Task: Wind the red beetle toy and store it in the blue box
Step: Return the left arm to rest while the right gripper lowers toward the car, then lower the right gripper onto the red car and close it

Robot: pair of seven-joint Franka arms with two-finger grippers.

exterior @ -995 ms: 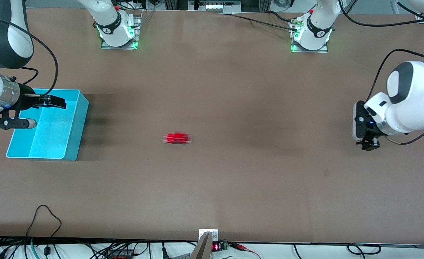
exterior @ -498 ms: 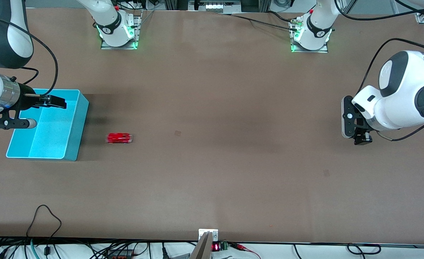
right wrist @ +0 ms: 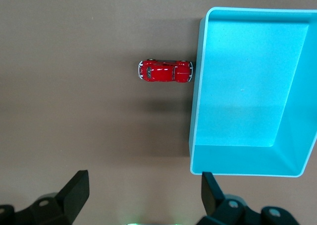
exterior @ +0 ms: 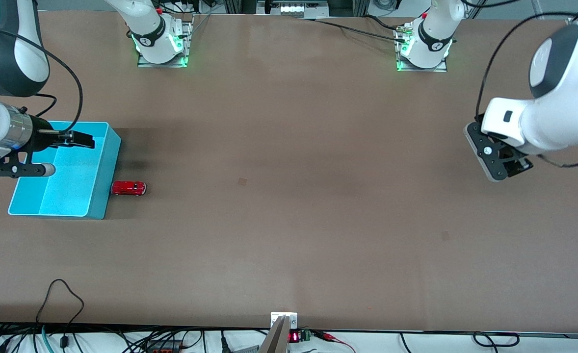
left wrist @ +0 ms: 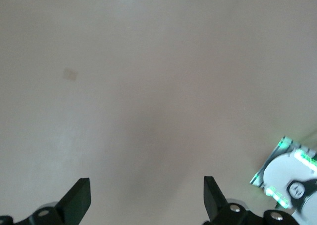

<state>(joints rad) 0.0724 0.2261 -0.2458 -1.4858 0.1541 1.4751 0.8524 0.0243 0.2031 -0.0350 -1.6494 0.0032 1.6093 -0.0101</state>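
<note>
Red beetle toy [exterior: 128, 188] on table [exterior: 289, 220], nose against outer wall of blue box [exterior: 100, 198], not inside; likely light, rigid, glossy, prone to roll; best pinched across flanks; right gripper [exterior: 80, 139] over box, fingers spread, empty; left gripper [exterior: 507, 169] rises well apart from box, fingers spread.

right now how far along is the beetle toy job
Partly done, it seems: the red beetle toy sits loose on the table against the outer wall of the blue box, so it has already been let go. In hand: nothing. The right gripper hangs open over the box; the left gripper, also open, rises at its end. Left: pick the toy up and put it inside.
</note>
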